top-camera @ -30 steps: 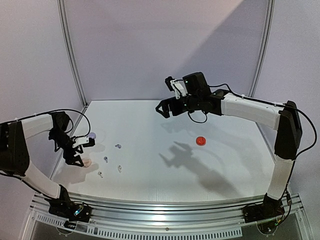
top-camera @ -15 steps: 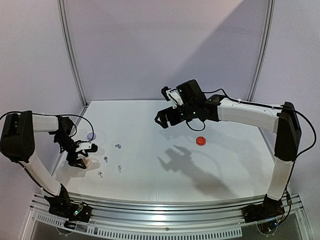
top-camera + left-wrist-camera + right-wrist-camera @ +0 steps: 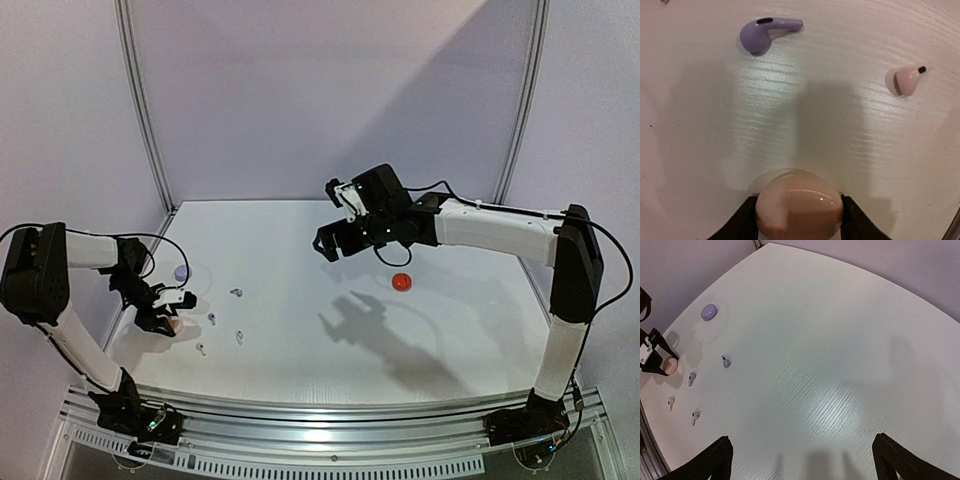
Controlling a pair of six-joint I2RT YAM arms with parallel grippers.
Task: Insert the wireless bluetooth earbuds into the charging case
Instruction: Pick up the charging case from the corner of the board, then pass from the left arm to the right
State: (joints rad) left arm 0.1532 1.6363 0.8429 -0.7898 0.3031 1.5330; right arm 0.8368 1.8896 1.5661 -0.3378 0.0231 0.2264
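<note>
Two fingers on one smooth round case, at the near-left edge of the table [image 3: 300, 365].
The left gripper [image 3: 798, 220] pinches the pale pink case [image 3: 799, 200] by its curved sides. An off-centre squeeze could squirt it out into the lilac earbud [image 3: 767, 34] or the white earbud [image 3: 909, 80], which lie loose just beyond, neither yet seated. Farther off, the right gripper [image 3: 328, 243] hangs spread wide over mid-table, near the red case [image 3: 401, 282].
</note>
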